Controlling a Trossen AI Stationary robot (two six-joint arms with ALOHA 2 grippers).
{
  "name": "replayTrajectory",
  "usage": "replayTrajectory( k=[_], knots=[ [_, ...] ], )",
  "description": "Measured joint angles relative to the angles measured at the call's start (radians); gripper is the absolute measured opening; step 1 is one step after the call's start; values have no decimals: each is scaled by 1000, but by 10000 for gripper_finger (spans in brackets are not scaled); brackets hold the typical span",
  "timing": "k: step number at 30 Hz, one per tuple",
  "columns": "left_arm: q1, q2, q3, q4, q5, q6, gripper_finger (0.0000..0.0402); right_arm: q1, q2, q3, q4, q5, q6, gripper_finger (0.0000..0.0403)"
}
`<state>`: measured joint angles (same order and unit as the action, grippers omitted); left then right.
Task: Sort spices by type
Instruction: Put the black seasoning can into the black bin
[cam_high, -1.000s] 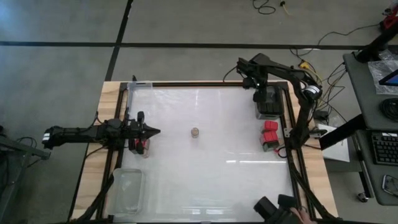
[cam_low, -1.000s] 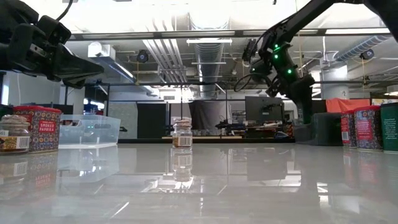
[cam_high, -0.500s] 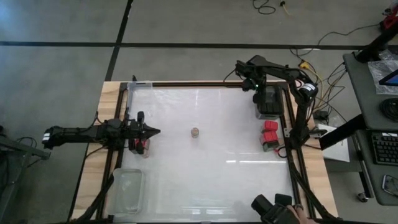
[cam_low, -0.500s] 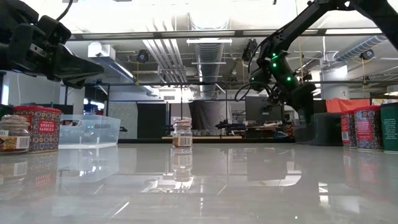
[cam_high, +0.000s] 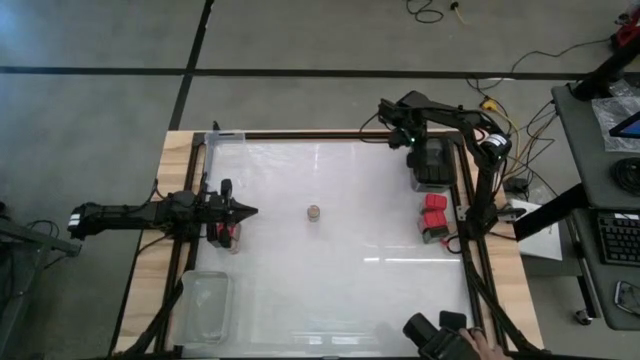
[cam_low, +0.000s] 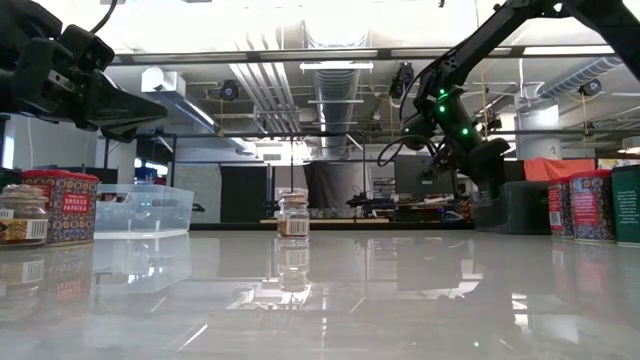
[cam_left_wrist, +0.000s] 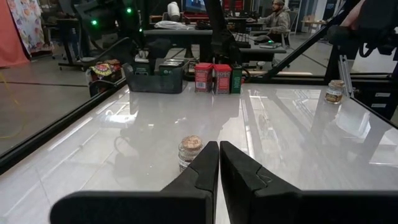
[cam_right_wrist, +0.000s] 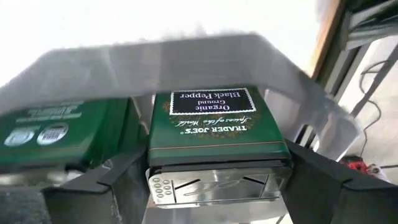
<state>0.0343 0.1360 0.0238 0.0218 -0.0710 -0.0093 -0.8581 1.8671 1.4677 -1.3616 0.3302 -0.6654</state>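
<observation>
While the left gripper (cam_left_wrist: 217, 163) waits fully closed and empty, the right gripper (cam_right_wrist: 205, 174) straddles a pepper tin (cam_right_wrist: 214, 134), fingers wide apart.

Pepper tin (cam_right_wrist: 214, 134): showing dark green, black label, white lettering.
Paprika tins (cam_high: 434, 217): showing red.
Centre jar (cam_left_wrist: 189, 151): showing tan lid.

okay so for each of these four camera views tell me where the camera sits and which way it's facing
High view: above the table, looking straight down; both arms show.
Low view: at table-top height, looking level toward the room; both arms overhead.
Left wrist view: on the left arm, looking past the shut left gripper across the table.
Right wrist view: on the right arm, looking at a black pepper tin between its open fingers.
Shared: high, low and left wrist views all show the tan-topped jar.
</observation>
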Motion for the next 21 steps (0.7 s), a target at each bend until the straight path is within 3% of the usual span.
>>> replayTrajectory(
  k=[21],
  knots=[
    [0, 0, 0, 0, 0, 0, 0, 0, -8, 0, 13, 3, 37, 354]
  ],
)
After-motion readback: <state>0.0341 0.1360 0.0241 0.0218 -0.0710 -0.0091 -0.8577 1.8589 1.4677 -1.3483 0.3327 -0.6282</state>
